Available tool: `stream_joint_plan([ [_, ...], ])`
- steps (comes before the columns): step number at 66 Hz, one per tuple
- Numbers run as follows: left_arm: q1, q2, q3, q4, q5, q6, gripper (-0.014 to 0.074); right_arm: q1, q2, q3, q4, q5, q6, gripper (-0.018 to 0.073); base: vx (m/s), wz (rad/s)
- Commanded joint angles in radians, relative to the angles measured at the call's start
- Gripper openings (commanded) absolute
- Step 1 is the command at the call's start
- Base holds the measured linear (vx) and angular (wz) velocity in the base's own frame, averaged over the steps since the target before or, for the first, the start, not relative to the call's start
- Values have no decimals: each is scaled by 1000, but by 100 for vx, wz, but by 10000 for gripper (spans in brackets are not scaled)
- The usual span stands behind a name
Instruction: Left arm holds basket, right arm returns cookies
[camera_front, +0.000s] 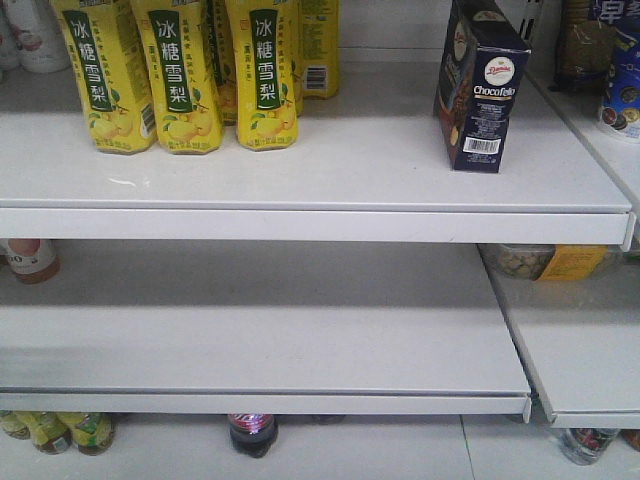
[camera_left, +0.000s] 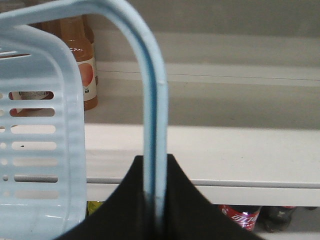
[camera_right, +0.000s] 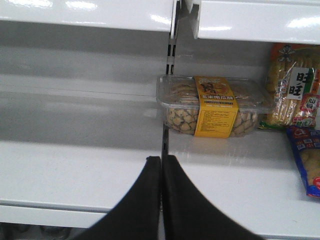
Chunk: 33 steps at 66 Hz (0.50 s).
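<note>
The cookies (camera_front: 480, 85) stood upright on the top shelf (camera_front: 330, 165), right of a row of yellow bottles (camera_front: 190, 75) and well apart from them, with bare shelf between. The left gripper (camera_left: 157, 200) was clamped on a handle (camera_left: 152, 110) of the basket (camera_left: 37, 145), which hung at the left before a shelf of orange bottles (camera_left: 85, 65). The right gripper (camera_right: 161, 200) was pressed closed and empty, facing a clear snack tub (camera_right: 215, 106) with packets (camera_right: 295, 85) to its right.
</note>
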Motion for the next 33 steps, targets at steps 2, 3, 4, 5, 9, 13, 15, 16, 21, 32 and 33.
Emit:
stream_joint_plan([
  [2, 2, -23, 10, 20, -100, 7, -6, -7, -13, 11, -80, -114, 116, -8, 0, 0],
  [3, 2, -23, 10, 20, -100, 7, -6, -7, -20, 18, -95, -124, 137, -8, 0, 0],
  [4, 2, -23, 10, 20, -100, 7, -6, -7, -30, 30, -112, -134, 160, -8, 0, 0],
  [5, 2, -23, 10, 20, -100, 7, -6, -7, -38, 37, -128, -145, 181, -8, 0, 0],
  [9, 2, -23, 10, 20, -100, 7, -6, -7, -71, 70, -199, -194, 285, -8, 0, 0],
  [13, 2, -23, 10, 20, -100, 7, -6, -7, -112, 111, -259, -230, 371, -8, 0, 0],
  [15, 2, -23, 10, 20, -100, 7, -6, -7, -129, 127, -287, -244, 422, -8, 0, 0],
  [16, 2, -23, 10, 20, -100, 7, -6, -7, -137, 135, -304, -248, 440, -8, 0, 0],
  [21, 2, -22, 10, 20, -100, 7, -6, -6, -159, 146, -356, -228, 530, -8, 0, 0],
  [32, 2, -22, 10, 20, -100, 7, -6, 2, -158, 147, -390, -234, 566, -8, 0, 0],
  [33, 2, -22, 10, 20, -100, 7, -6, 9, -158, 147, -391, -235, 564, -8, 0, 0],
])
